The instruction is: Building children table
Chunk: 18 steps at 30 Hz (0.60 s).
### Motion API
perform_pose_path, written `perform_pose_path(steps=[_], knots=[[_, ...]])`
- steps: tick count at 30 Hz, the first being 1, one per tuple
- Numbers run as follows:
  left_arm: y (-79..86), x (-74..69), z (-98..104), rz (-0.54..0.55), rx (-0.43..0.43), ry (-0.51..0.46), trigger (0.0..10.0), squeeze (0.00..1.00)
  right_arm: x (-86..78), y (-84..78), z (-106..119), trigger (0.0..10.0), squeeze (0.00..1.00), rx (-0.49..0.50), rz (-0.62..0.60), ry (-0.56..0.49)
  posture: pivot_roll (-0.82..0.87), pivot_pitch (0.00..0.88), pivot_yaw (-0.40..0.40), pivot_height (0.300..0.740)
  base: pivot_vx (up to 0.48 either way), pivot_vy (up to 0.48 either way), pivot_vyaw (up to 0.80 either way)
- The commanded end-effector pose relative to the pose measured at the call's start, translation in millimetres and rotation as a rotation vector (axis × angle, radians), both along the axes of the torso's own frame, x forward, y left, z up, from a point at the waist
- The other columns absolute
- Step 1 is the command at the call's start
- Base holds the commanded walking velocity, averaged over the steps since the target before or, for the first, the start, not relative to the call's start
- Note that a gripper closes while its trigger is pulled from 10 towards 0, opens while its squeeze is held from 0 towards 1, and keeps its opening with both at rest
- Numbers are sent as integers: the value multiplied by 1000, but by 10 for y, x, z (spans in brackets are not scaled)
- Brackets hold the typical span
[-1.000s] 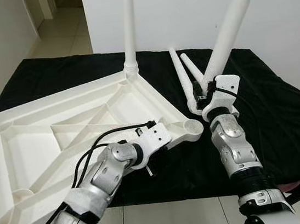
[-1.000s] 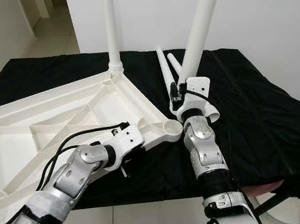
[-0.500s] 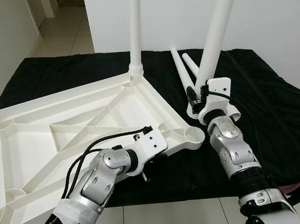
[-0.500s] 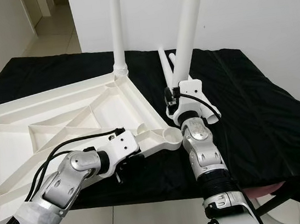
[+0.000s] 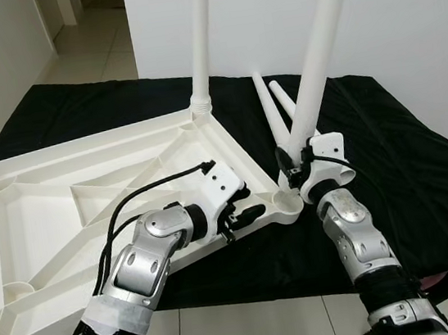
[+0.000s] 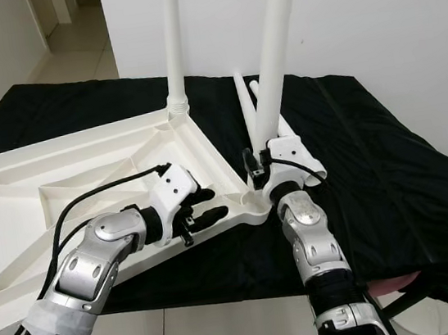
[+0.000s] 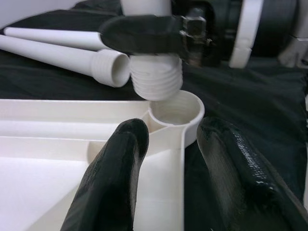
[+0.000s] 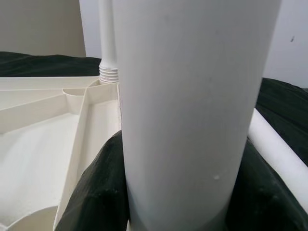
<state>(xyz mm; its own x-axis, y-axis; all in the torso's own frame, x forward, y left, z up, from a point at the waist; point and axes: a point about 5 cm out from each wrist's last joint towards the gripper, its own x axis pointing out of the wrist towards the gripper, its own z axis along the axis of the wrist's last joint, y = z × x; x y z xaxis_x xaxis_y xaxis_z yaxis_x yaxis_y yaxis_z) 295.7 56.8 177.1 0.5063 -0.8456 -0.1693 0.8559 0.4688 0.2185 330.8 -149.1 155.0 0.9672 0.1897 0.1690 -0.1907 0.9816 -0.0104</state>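
We're inside a home here: plain white painted walls (image 5: 403,20), pale glossy floor tiles (image 5: 94,56) running off into a hallway at the far left, and a surface draped in black cloth (image 5: 406,168) pushed against the wall, carrying white plastic furniture parts (image 5: 40,216)

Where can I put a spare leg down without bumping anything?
The black cloth to the right of the right hand lies bare, as does the strip behind the tabletop. It is crowded at the near corner socket, where the left hand, the held leg and two loose legs meet.
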Motion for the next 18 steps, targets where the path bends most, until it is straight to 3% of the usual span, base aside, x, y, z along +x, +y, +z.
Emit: perform_pose_path(steps=[1,7,18], knots=[[69,67,37,169,-47,-49,10000,0,-20,-47,31,10000,0,11,-4,-25,20,0,-113,740,0,0,0],[106,67,131,217,-141,-65,10000,0,-82,-23,-1,10000,0,31,27,-28,5,0,-102,740,0,0,0],[95,43,187,219,-175,-55,10000,0,-109,-37,9,10000,0,34,54,-40,16,0,-84,740,0,0,0]])
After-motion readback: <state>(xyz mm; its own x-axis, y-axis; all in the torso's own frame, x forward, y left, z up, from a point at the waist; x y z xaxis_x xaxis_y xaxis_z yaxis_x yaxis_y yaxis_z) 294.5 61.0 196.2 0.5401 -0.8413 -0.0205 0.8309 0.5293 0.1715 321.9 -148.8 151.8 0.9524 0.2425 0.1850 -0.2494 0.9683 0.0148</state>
